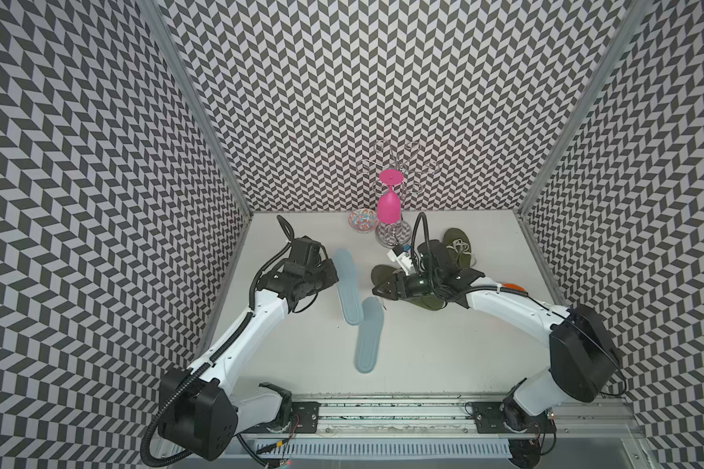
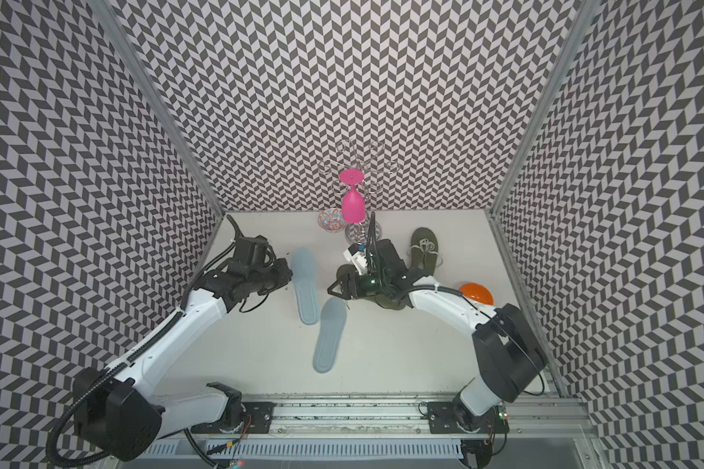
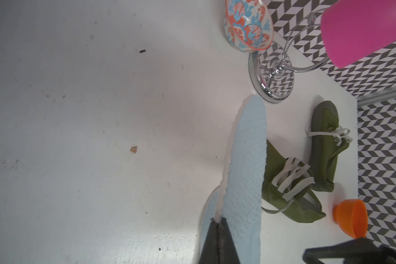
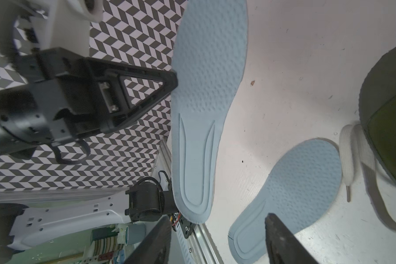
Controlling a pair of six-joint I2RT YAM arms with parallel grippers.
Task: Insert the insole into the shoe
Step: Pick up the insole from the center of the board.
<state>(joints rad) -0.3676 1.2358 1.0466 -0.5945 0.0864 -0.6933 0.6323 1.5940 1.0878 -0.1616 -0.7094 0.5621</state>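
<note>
In both top views the pale blue insole (image 1: 347, 290) (image 2: 305, 284) is sitting mid-table (image 1: 423, 357) between the two arms. The left gripper (image 1: 334, 276) (image 2: 289, 276) is pinching its long edge. A second insole (image 1: 368, 335) (image 2: 331, 335) is lying flat just beside its heel, and the right gripper (image 1: 376, 289) (image 2: 332, 289) is hovering over the olive shoe (image 1: 383, 273) (image 2: 342, 270). A white tag on that wrist is showing print too small to read. In the left wrist view the left gripper (image 3: 217, 233) is clamping tight on the insole (image 3: 247, 160), whose dimpled face is standing tilted on edge in front of the shoe (image 3: 279, 189) with its white laces. In the right wrist view the insole (image 4: 206, 91) is showing a dotted forefoot and a grooved heel cup, with the left gripper (image 4: 173, 80) touching its rim. The right gripper (image 4: 217, 217) is standing wide with nothing between its jaws, above the second insole (image 4: 295, 187) and near the shoe (image 4: 386, 114).
</note>
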